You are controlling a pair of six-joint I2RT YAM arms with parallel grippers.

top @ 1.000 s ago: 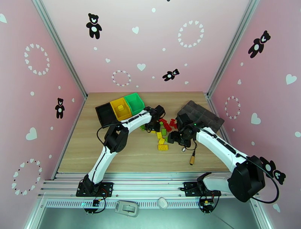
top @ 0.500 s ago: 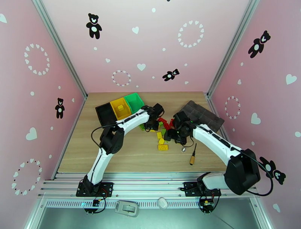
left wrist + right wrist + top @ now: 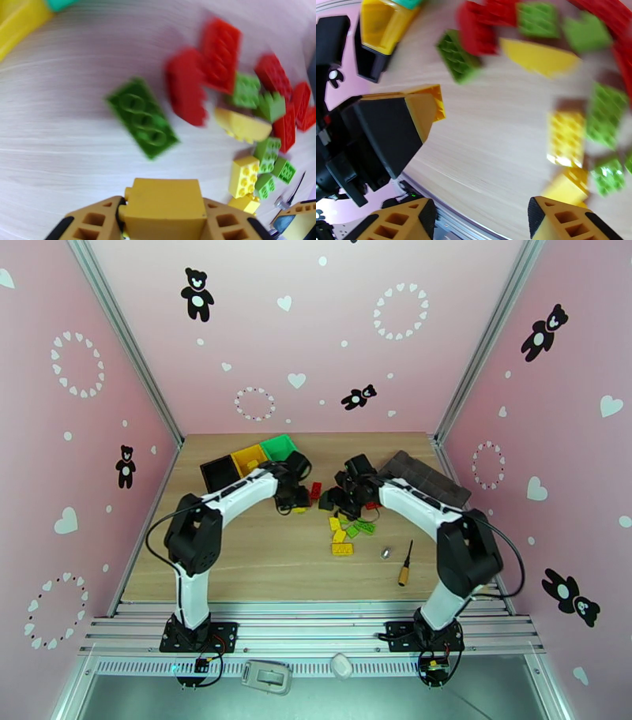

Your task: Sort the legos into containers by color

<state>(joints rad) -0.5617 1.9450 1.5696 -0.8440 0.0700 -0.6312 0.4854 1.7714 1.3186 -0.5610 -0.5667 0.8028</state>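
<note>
Legos (image 3: 142, 118): one yellow brick (image 3: 162, 195) clenched in left end effector (image 3: 162, 217); right end effector (image 3: 482, 209) released.

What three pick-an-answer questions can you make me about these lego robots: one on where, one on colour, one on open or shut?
1. Where are the three bins? A) far side, left of the lego pile B) near right corner C) inside the pile
2. What colour brick is in the left gripper? A) red B) green C) yellow
3. How is the right gripper? A) shut on a red brick B) open, empty C) shut on a green brick
Answers: 1 A, the top view shows them far back, left of the pile. 2 C, a yellow brick sits between its fingers. 3 B, its fingers stand wide apart with nothing between.
</note>
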